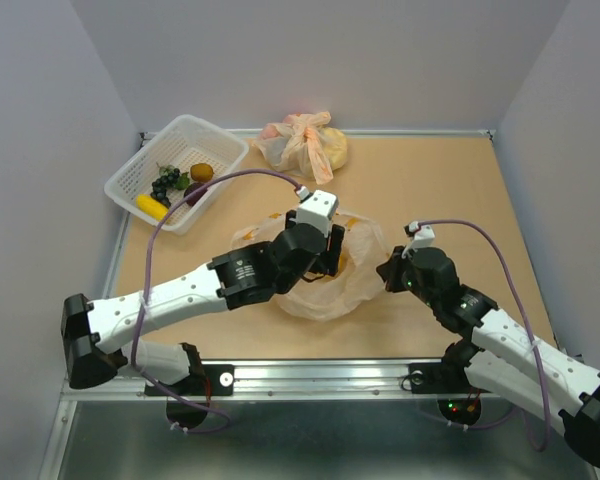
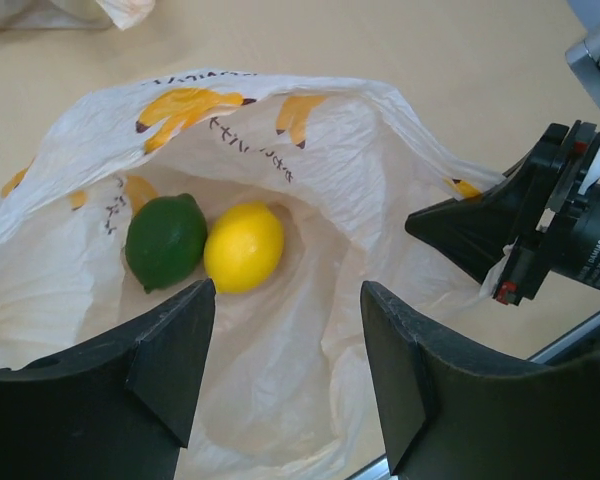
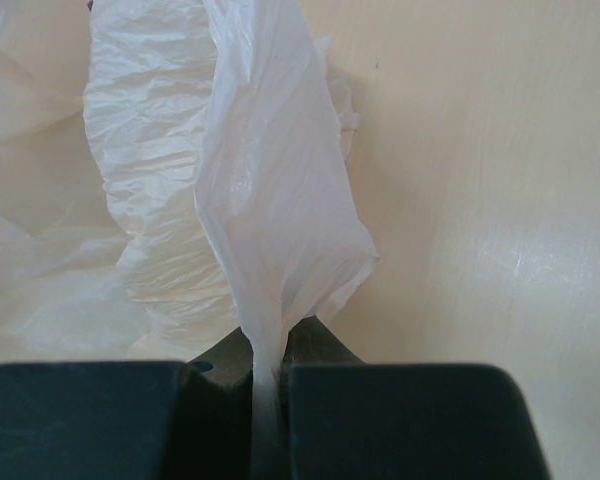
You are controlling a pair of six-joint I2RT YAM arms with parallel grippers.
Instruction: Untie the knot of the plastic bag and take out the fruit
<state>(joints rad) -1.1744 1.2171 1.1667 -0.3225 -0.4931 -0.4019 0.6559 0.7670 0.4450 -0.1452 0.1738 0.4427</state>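
Observation:
The plastic bag (image 1: 355, 285) lies open in the middle of the table, and its knot is not in view. Inside it, in the left wrist view, a green fruit (image 2: 166, 240) and a yellow lemon-like fruit (image 2: 244, 246) lie side by side. My left gripper (image 2: 285, 300) hangs open over the bag's (image 2: 310, 150) mouth, nothing between its fingers; in the top view the left gripper (image 1: 332, 262) is above the bag's middle. My right gripper (image 3: 270, 375) is shut on a pinched fold of the bag's (image 3: 270, 180) right edge, and the right gripper (image 1: 392, 272) holds it up.
A white basket (image 1: 140, 155) at the back left holds a yellow banana-like fruit (image 1: 151, 207), dark grapes (image 1: 165, 182) and a brown kiwi (image 1: 202, 172). A second tied peach bag (image 1: 305, 143) with a yellow lump sits against the back wall.

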